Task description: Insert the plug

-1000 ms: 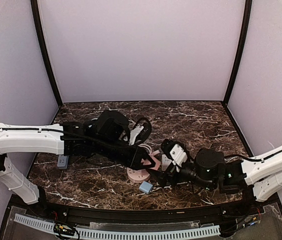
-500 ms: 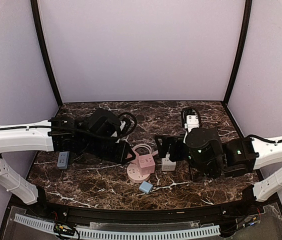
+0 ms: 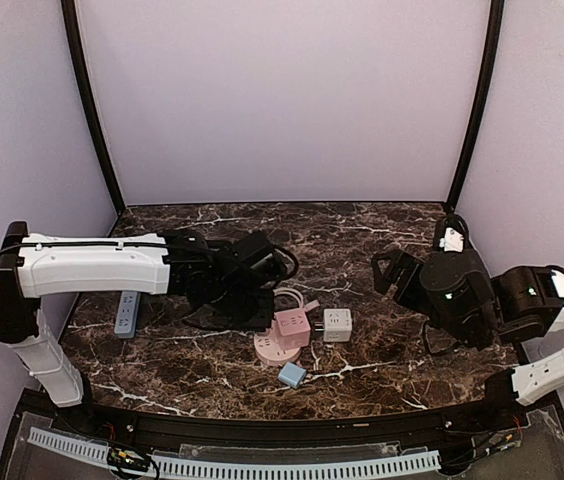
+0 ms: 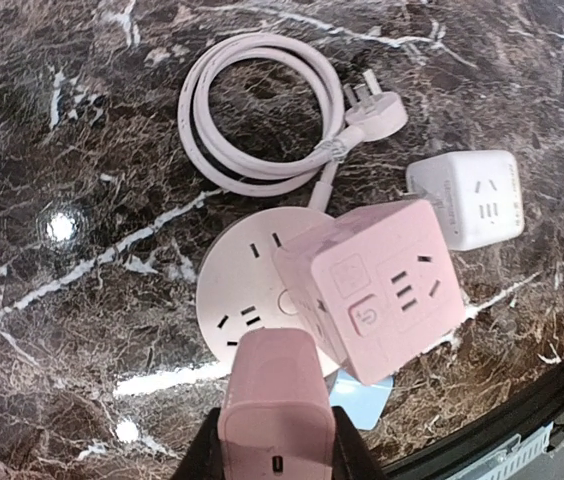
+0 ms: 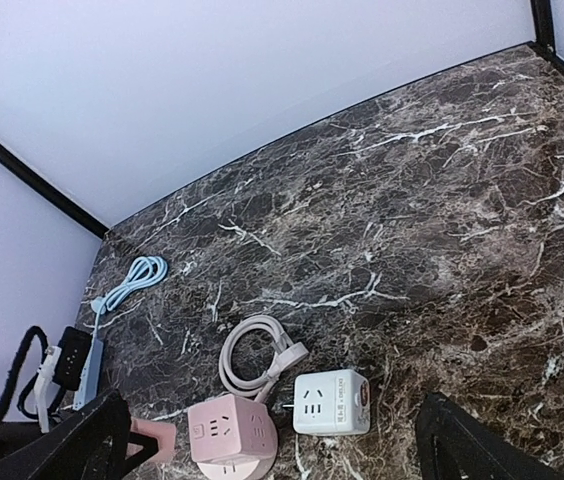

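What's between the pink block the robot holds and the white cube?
The pink cube socket, sitting on the round pink socket plate. The left wrist view shows it.

Inspector: Cube sockets?
Clerk: Two: one pink cube socket [image 4: 377, 285], one white cube socket [image 4: 467, 197].
Inspector: Remainder?
Clerk: One round socket [image 4: 242, 290], one coiled cord [image 4: 194, 120], one pink charger [image 4: 275, 415], one blue block [image 3: 291, 375], one power strip [image 3: 127, 312].
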### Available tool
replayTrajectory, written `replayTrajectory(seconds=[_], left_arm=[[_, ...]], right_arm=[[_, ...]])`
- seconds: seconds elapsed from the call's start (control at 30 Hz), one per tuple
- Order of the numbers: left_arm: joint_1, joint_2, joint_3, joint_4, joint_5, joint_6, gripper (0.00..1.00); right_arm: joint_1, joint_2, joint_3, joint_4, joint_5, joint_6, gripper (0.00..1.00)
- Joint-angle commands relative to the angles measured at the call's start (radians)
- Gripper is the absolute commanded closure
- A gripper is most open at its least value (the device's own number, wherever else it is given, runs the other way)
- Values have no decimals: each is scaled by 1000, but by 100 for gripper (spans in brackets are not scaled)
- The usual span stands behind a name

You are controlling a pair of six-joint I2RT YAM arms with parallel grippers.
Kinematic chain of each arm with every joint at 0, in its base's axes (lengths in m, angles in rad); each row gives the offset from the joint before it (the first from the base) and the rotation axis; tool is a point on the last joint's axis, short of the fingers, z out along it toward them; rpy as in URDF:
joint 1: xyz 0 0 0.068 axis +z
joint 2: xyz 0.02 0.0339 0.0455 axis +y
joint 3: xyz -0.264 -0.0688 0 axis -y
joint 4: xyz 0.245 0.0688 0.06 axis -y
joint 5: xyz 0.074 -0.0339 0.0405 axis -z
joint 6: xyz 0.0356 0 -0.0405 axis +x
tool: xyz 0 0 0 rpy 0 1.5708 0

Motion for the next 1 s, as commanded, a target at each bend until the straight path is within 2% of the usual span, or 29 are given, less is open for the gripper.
replayTrajectory(seconds=[0.0,0.23,0.43,0.97], left_arm=[[2,77,89,-170,-23,-127,99],[3,149,112,-187,-2,-208,99],[3,190,98,-130,45,-193,99],[3,208,121,-138,-41,-180,99]], right_arm=[[-19,1,-13,-71,-5,74,1],[-23,39,15,-92,-19,72,1],[-25,44,12,-92,-7,78,1],[-27,54,12,-95,-11,80,2]])
